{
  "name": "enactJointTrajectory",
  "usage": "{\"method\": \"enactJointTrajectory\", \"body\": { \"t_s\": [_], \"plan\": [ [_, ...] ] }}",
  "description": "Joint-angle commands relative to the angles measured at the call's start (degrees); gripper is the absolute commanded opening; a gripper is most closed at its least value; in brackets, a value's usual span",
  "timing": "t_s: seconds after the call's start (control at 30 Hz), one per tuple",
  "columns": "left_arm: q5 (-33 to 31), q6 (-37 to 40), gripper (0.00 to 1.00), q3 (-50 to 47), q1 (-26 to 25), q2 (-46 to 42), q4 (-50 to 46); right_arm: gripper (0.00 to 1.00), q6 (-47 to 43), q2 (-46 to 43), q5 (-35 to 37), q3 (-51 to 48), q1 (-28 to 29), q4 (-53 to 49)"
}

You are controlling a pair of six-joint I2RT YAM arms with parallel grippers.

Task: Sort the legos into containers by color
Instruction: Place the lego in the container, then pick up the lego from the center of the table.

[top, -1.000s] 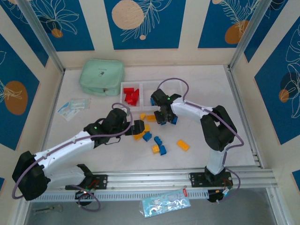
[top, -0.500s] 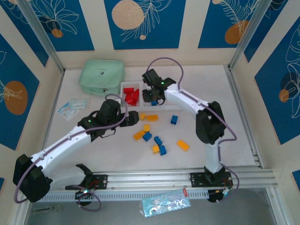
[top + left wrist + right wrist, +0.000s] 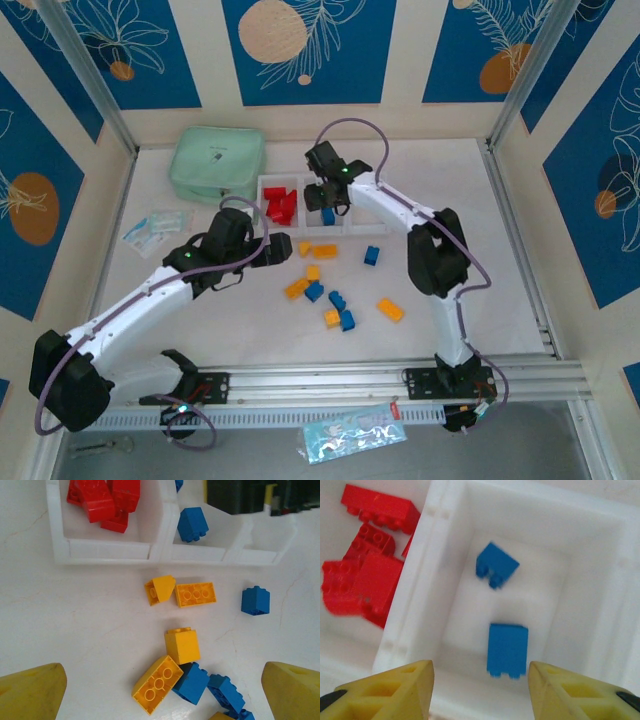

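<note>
Three joined white containers stand at the back of the table. Red legos lie in the left one. My right gripper hovers open over the middle container, nothing between its fingers. Two blue legos lie below it; the nearer one looks blurred. My left gripper is wide open above the loose pile, well clear of a yellow oblong lego. Beside that are a yellow square lego and blue legos.
Loose yellow legos, blue ones and another yellow one are scattered on the white table in front of the containers. A mint-green pouch sits at the back left, a plastic packet to its front.
My right gripper carried a blue lego from the table to the middle container and opened, letting it drop in. The left gripper drew back leftward from the pile, still open.
</note>
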Motion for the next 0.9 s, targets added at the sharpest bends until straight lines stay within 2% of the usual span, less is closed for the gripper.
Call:
{"method": "enactJointTrajectory", "body": {
  "t_s": [0.0, 0.07, 0.17, 0.37, 0.47, 0.73, 0.87],
  "plan": [
    [3.6, 0.3, 0.99, 0.6, 0.4, -0.9, 0.8, 0.55, 1.8, -9.5, -4.1, -6.7, -1.5, 0.7],
    [5.5, -0.4, 0.99, -0.4, 0.3, -1.0, 2.2, 0.57, 3.2, -13.2, -5.4, -11.7, -2.4, 0.5],
    [6.7, -1.9, 0.99, -2.0, -1.1, -1.2, 4.4, 0.6, 4.5, -18.6, -3.1, -19.1, -3.5, -0.5],
    [5.4, -3.1, 0.99, -4.1, -6.0, 0.3, 7.4, 0.7, 10.3, -27.8, -6.4, -33.5, -8.7, -0.1],
    [3.7, -3.4, 0.99, -4.7, -8.8, 1.5, 8.6, 0.74, 11.9, -30.0, -6.7, -39.1, -9.5, 1.2],
    [2.6, -6.0, 0.99, -5.9, -12.0, 5.3, 13.1, 0.79, 15.5, -27.7, -10.7, -43.9, -10.0, 7.5],
    [1.5, -6.4, 0.99, -5.9, -12.7, 5.9, 14.0, 0.79, 17.1, -24.4, -5.4, -42.4, -8.5, 8.2]
  ]
}}
